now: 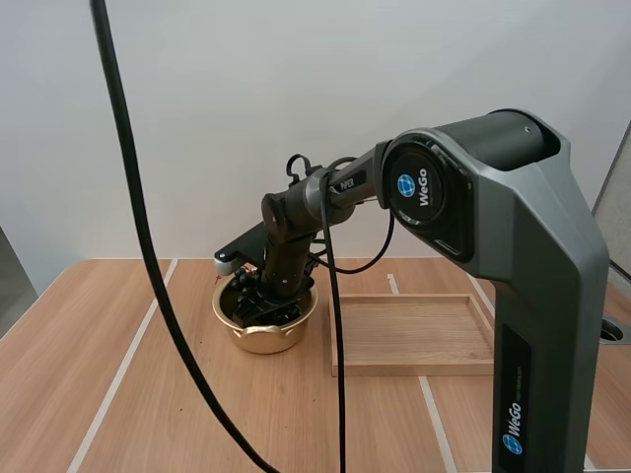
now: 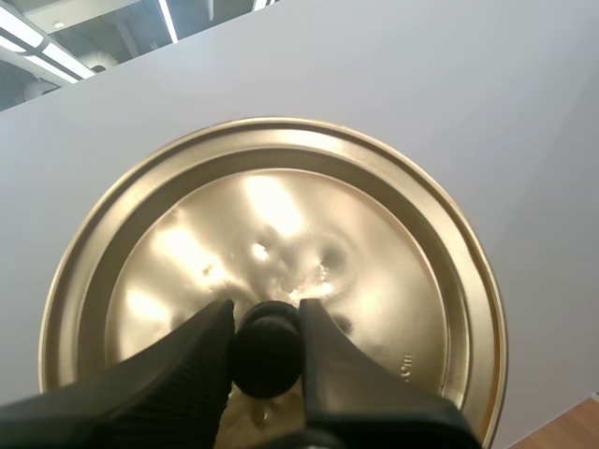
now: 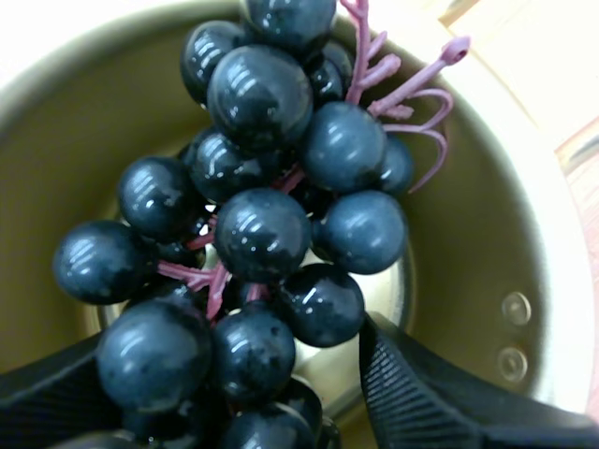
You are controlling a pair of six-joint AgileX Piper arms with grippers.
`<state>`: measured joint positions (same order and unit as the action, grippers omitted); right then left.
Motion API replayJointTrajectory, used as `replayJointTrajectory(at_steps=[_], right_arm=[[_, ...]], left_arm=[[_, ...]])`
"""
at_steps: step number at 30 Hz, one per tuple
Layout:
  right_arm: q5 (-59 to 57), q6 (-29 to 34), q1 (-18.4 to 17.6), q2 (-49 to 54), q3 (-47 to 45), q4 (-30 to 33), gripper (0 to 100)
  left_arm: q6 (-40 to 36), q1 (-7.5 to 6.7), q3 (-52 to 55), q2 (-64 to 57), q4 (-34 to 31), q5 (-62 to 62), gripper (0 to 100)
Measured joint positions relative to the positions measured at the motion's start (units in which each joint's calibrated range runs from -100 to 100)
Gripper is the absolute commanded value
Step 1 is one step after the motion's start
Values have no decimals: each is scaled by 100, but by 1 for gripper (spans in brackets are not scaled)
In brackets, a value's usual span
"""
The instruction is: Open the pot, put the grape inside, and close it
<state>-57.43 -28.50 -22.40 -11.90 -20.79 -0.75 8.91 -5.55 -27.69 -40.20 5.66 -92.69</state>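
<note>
A: Right gripper (image 3: 229, 337) first. State?

B: Fingers (image 3: 421, 393) spread, ribbed faces turned inward. The near end of the grape bunch (image 3: 253, 224) sits between them. A sliver of pot shows between one finger and the nearest berries, so no pinch on that side.

A: And the bunch itself?

B: Dark, glossy berries on a pinkish stem, down inside the pot (image 3: 468, 234). The gold inner wall is all around it, with two rivets on one side.

A: Left gripper (image 2: 267, 313)?

B: Clamped on the black knob (image 2: 267, 360) of the lid (image 2: 281, 215), one finger on each side of it. The lid is gold and round, knob side towards the camera, held up against a pale wall.

A: So the pot is uncovered?

B: Yes. From above, the right arm reaches forward and down, and its gripper sits within the rim. The lid is off.

A: Where does the pot stand?

B: On the wooden table (image 1: 118, 394), just beside the left edge of a shallow wooden tray (image 1: 414, 335). The two do not touch.

A: Can you pick out the grapes from above?

B: Only a few, the gripper and wrist cover most of the pot's mouth.
</note>
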Motion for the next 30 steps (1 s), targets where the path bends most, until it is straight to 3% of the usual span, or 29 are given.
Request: replayJointTrajectory(at_steps=[9,23,30], right_arm=[[-502,0,-35,218,104,-12,100],[-1234,0,-126,1452,861,177,100],[-1548,540,46,2126,861,1298,100]], left_arm=[[0,0,0,0,0,0,0],[-55,0,0,0,0,-15,0],[-68,0,0,0,0,-35,0]])
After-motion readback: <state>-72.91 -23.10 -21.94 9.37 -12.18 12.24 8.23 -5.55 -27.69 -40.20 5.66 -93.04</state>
